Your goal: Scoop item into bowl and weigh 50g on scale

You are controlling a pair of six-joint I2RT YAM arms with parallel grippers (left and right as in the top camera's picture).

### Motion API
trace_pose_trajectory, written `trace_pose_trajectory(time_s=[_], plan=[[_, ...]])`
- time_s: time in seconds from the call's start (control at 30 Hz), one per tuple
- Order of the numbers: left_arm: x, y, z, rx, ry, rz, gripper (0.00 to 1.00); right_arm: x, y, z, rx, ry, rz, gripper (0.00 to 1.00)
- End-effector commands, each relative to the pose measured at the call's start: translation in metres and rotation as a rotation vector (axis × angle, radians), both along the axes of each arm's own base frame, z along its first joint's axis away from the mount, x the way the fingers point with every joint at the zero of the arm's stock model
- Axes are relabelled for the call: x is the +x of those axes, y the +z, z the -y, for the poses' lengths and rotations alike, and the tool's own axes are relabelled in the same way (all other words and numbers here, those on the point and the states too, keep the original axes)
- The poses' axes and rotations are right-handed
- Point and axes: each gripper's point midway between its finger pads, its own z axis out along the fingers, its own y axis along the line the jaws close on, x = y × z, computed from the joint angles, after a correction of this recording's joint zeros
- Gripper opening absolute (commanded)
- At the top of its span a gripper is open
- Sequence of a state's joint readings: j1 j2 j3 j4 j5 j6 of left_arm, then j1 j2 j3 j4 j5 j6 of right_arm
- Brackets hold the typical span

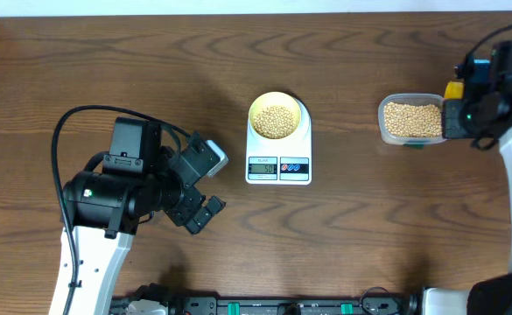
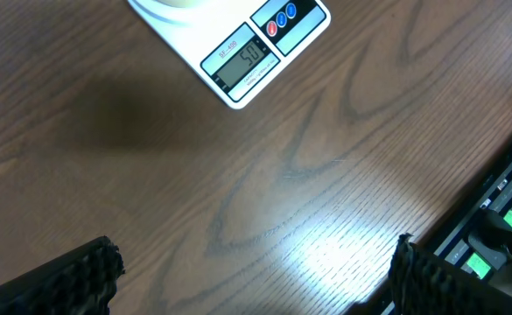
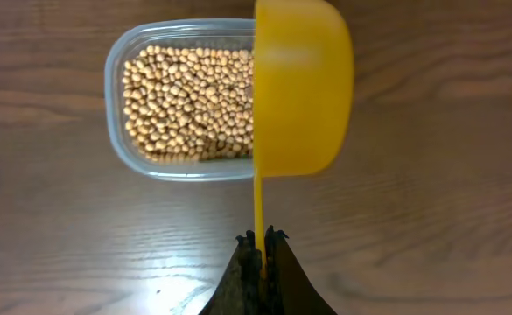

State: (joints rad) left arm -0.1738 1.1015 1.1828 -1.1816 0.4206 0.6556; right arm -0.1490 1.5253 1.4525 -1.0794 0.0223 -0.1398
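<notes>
Where the beans (image 1: 276, 120) lie in a shallow heap, they fill the bottom of the pale yellow bowl (image 1: 256, 107), which stands on the far half of the white scale (image 1: 278, 150) near the middle of the table (image 1: 369, 227). Seen from the left wrist, the scale's small display (image 2: 242, 59) and three round buttons run along its near edge, and the digits seem to read fifty, though they are small and slanted.

Well to the right sits a clear plastic container (image 3: 115, 83) holding many more of the same beans. A bright yellow scoop (image 3: 304, 87) hangs over the container's right end, its rounded back toward the wrist camera, so what it carries cannot be told. The right claw (image 3: 262, 241) is clenched on the scoop's thin handle, fingers pressed tight on either side.

On the other side of the scale, the left claw (image 2: 251, 271) is released, its dark ridged fingertips (image 2: 89, 276) spread wide over bare wood, grasping nothing and apart from the scale
</notes>
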Motion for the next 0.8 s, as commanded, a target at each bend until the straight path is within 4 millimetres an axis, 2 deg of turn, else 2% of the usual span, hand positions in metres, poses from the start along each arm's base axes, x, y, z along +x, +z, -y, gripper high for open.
trace_pose_trajectory(time_s=[0.0, 0.1, 0.17, 0.23, 0.3, 0.37, 0.43, 0.47, 0.5, 0.53, 0.63, 0.67, 0.73, 0.77], plan=[[0.000, 0.006, 0.002, -0.014, -0.010, 0.015, 1.00, 0.008, -0.010, 0.005, -0.158, 0.025, -0.050, 0.01], [0.000, 0.006, 0.002, -0.014, -0.010, 0.015, 1.00, 0.013, -0.022, -0.006, -0.218, 0.091, -0.096, 0.01], [0.000, 0.006, 0.002, -0.014, -0.010, 0.015, 1.00, 0.015, -0.024, -0.006, -0.334, 0.117, -0.124, 0.01], [0.000, 0.006, 0.002, -0.014, -0.010, 0.015, 1.00, 0.018, -0.019, -0.005, -0.457, 0.149, -0.133, 0.01], [0.000, 0.006, 0.002, -0.014, -0.010, 0.015, 1.00, 0.023, -0.012, -0.011, -0.508, 0.157, -0.106, 0.01], [0.000, 0.006, 0.002, -0.014, -0.010, 0.015, 1.00, 0.026, 0.000, -0.021, -0.477, 0.128, -0.048, 0.01], [0.000, 0.006, 0.002, -0.014, -0.010, 0.015, 1.00, 0.026, 0.012, -0.044, -0.314, 0.156, 0.024, 0.01], [0.000, 0.006, 0.002, -0.014, -0.010, 0.015, 1.00, 0.020, 0.022, -0.077, -0.083, 0.240, 0.084, 0.01], [0.000, 0.006, 0.002, -0.014, -0.010, 0.015, 1.00, 0.013, 0.030, -0.101, 0.089, 0.306, 0.106, 0.01], [0.000, 0.006, 0.002, -0.014, -0.010, 0.015, 0.99, 0.005, 0.035, -0.116, 0.219, 0.347, 0.108, 0.01], [0.000, 0.006, 0.002, -0.014, -0.010, 0.015, 1.00, -0.018, 0.025, -0.121, 0.408, 0.333, 0.018, 0.01], [0.000, 0.006, 0.002, -0.014, -0.010, 0.015, 1.00, -0.031, 0.013, -0.118, 0.459, 0.305, -0.040, 0.01], [0.000, 0.006, 0.002, -0.014, -0.010, 0.015, 1.00, -0.059, -0.026, -0.115, 0.593, 0.232, -0.164, 0.01], [0.000, 0.006, 0.002, -0.014, -0.010, 0.015, 1.00, -0.064, -0.034, -0.116, 0.634, 0.227, -0.179, 0.01]])
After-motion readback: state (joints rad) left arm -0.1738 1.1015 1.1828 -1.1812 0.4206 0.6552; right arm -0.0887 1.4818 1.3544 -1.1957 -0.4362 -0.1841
